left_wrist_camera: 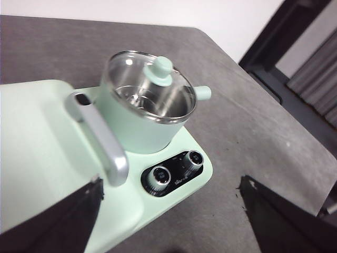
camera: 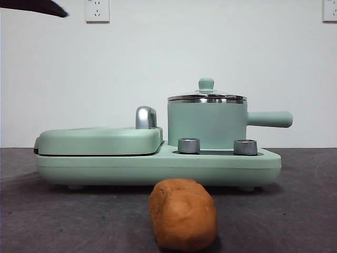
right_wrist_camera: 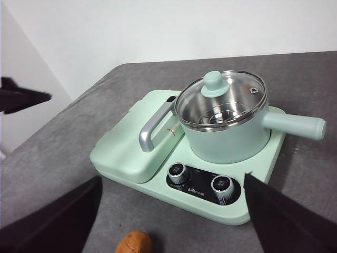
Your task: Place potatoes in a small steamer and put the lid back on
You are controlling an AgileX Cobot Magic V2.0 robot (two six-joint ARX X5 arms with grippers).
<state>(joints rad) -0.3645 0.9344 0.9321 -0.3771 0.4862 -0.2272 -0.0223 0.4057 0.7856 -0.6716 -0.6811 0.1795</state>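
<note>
Nothing begun yet. Glass lid [right_wrist_camera: 223, 100] seated on the small steamer [camera: 207, 126], so it blocks entry and wants lifting first. Potato [camera: 182, 213] on the desk in front of the steamer. Left pincer [left_wrist_camera: 171, 221] and right pincer [right_wrist_camera: 171, 216] raised in front of the steamer, spread wide, empty.

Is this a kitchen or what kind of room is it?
Probably a robot test room, not a real kitchen. A mint green cooker base with a small mint green pot sits on a grey tabletop by a bare white wall, and an orange-brown potato lies in front.
</note>
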